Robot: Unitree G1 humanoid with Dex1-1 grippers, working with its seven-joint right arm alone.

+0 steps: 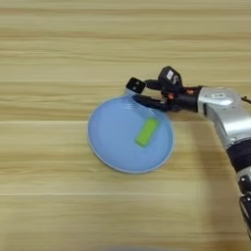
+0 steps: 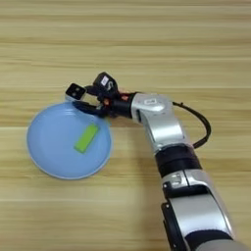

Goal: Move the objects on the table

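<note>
On the table (image 1: 49,49), the gripper (image 1: 139,93) pinches a black, white-sided cube (image 1: 135,85).

One cube (image 1: 136,85), one green block (image 1: 147,132), one plate (image 1: 110,142)

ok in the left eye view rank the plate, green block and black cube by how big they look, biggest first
1. light-blue plate, by far the largest
2. lime-green block, lying on the plate
3. black cube, at the right gripper by the plate's far rim; it looks a bit smaller than the block.
</note>
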